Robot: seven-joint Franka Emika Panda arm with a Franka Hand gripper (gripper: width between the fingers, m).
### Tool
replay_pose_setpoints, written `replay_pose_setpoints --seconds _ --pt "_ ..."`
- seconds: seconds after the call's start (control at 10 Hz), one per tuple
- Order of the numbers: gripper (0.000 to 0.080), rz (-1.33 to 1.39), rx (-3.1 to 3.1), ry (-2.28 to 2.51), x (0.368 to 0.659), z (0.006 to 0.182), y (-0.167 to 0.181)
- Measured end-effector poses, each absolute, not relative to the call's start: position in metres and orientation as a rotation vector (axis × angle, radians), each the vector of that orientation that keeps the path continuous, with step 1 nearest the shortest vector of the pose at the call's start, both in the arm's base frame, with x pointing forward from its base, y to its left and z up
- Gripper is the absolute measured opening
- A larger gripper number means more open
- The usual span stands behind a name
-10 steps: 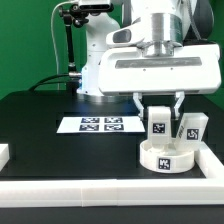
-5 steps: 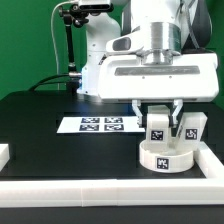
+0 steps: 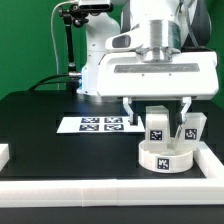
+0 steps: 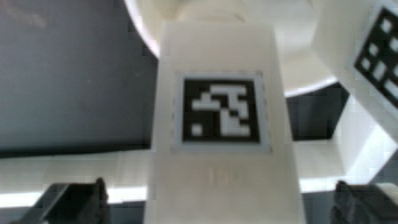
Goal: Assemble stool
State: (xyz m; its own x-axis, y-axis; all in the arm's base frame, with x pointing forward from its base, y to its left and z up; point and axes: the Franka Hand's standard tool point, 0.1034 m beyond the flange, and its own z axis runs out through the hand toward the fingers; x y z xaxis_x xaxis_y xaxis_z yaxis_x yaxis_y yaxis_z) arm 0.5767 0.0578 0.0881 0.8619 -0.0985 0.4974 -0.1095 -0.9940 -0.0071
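Note:
The round white stool seat [image 3: 166, 156] lies at the exterior view's right, by the border rail. One white leg block [image 3: 157, 123] with a square tag stands upright on it. My gripper [image 3: 157, 110] is open, with one finger well clear on each side of that leg. A second leg block [image 3: 191, 128] stands just behind and to the right. In the wrist view the tagged leg [image 4: 222, 105] fills the middle, the dark fingertips [image 4: 75, 203] stand apart from its sides, and the seat's rim [image 4: 317, 55] curves behind it.
The marker board [image 3: 100, 124] lies on the black table left of the seat. A long white border rail [image 3: 90, 190] runs along the front and up the right side [image 3: 212, 160]. A small white piece [image 3: 4, 152] sits at the left edge.
The fingers have spread from close against the upright leg to wide apart, letting it go. The leg stays standing on the seat. The arm has shifted a little.

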Motion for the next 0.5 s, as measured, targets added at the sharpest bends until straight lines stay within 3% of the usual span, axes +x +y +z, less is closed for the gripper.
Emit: replay_pose_setpoints --seconds 0.3,0.5 --pt "0.0649 0.769 3.031 -0.141 0.582 0.111 0.054" --pt "0.0649 0.768 3.026 -0.138 0.584 0.113 0.047"
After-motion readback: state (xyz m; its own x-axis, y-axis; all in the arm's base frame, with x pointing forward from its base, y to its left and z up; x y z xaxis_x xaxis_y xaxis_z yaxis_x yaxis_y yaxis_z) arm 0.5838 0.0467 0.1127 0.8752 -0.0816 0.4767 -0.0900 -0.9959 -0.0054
